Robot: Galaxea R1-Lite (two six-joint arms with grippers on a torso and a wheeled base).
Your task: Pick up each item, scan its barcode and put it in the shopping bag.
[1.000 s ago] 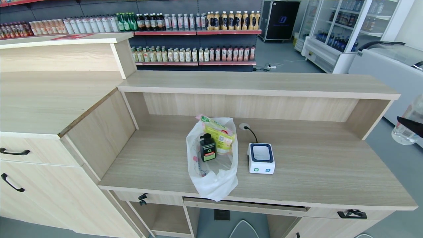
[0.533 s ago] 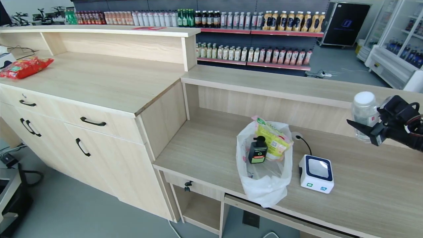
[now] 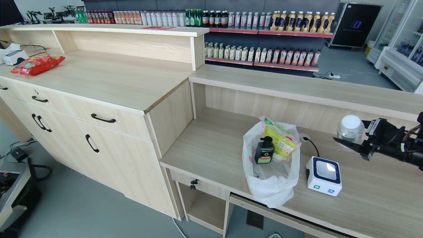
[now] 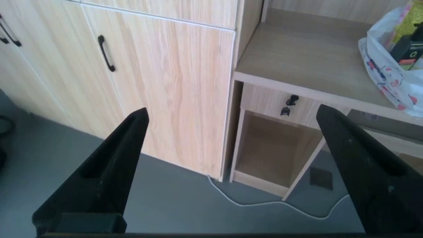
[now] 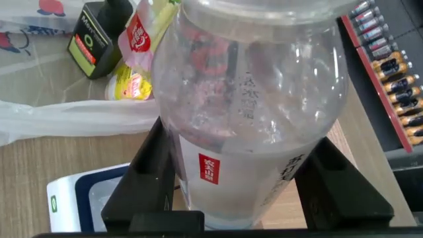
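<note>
- The right gripper (image 3: 351, 140) is clamping a clear plastic bottle (image 3: 349, 133) by its body. One black finger (image 5: 151, 182) is pressing on each side, and the gripper is holding the bottle upright in the air above the right part of the lower desk (image 3: 211, 148).
- The bottle's white cap (image 3: 351, 121) is pointing up, and a small red label (image 5: 210, 168) is showing on its wall in the right wrist view.
- The bottle is hanging to the right of the white barcode scanner (image 3: 324, 176) and farther back, apart from it.
- The barcode scanner is sitting on the desk with its dark-framed window facing up. Its black cable (image 3: 313, 145) is running to a round port at the far side of the desk.
- Just left of the scanner, the white shopping bag (image 3: 269, 186) is lying open on the desk, with its near end drooping over the desk's near edge.
- Inside the bag, a black pump bottle (image 3: 264, 152) with a green label and a yellow-green snack pouch (image 3: 281, 140) are leaning together. The pouch is lying to the right and slightly farther back.
- The left gripper (image 4: 231, 178) is hanging with its two fingers spread wide apart, gripping nothing. It is over the grey floor in front of the cabinet doors (image 4: 172, 79), left of the desk.
- On the higher counter (image 3: 109, 79) far to the left, a red snack packet (image 3: 37, 63) is lying just beside a small white device (image 3: 15, 57).
- Shelves of bottled drinks (image 3: 264, 20) are lining the far wall.
</note>
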